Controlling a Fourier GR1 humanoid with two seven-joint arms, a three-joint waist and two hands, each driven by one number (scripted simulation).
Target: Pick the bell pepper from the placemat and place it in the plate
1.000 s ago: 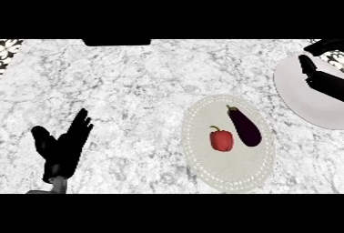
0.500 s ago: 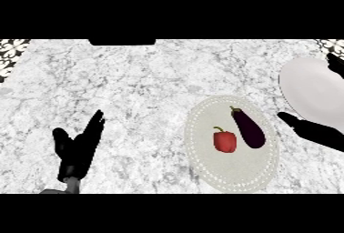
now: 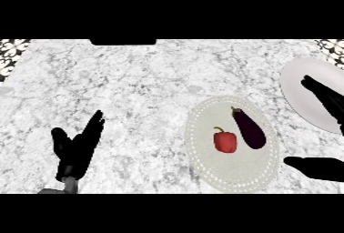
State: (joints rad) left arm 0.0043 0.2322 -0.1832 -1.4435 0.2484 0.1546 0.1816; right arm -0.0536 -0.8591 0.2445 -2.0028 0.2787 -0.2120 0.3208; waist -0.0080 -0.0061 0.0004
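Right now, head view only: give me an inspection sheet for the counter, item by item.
Surface: grey-white marbled stone counter, flat.
Job's things: red bell pepper lies on the pale oval placemat with dotted edge, stem pointing away from the robot; round white plate sits at the right edge, nothing seen in the part that shows.
Clutter: dark purple eggplant on the same placemat, just right of the pepper, apart from it.
Hands: left hand open, fingers up, resting lower left; right hand open at the right, thumb low beside the placemat, fingers over the plate, touching neither vegetable.
Cables: nothing seen.
Surroundings: patterned tiles at both top corners; dark object at the top edge.
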